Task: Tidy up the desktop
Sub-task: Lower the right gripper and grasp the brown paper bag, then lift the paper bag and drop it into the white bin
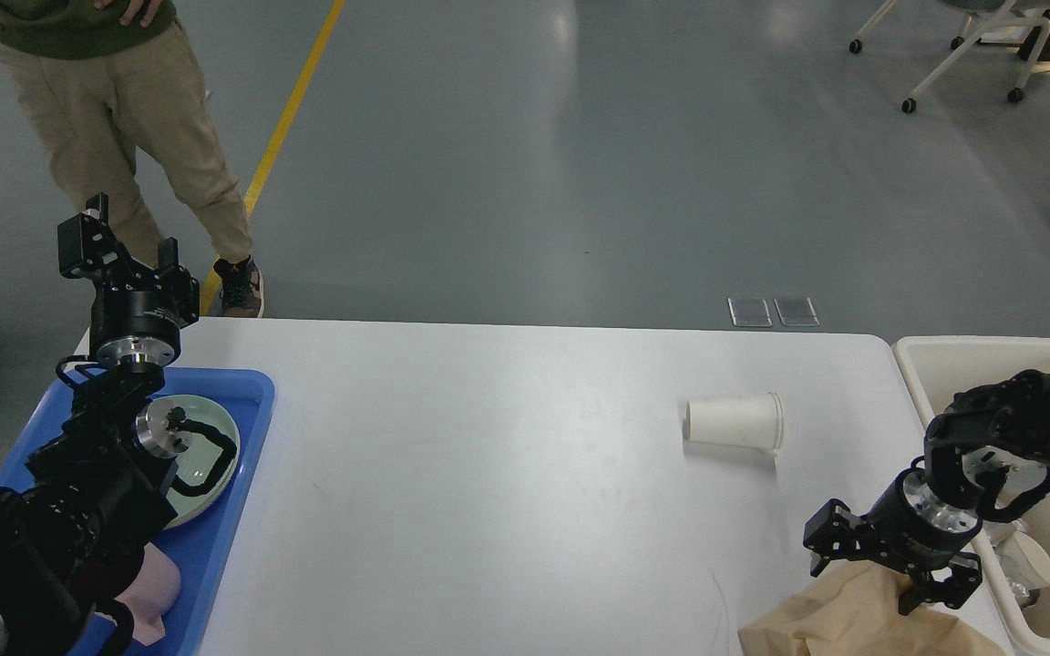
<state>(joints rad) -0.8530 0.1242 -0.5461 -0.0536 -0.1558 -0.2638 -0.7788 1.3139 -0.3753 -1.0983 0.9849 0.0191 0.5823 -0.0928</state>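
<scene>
The white desktop carries a white paper cup lying on its side at the right, mouth toward the right. A crumpled brown paper lies at the front right corner. My right gripper is open and points down at the paper's upper edge, fingers spread on either side of it; whether they touch it I cannot tell. Raised above the table's far left corner, my left gripper is open and holds nothing.
A blue tray at the left holds a pale green plate and a pink item, partly hidden by my left arm. A cream bin with a white cup inside stands at the right. A person stands beyond the left corner.
</scene>
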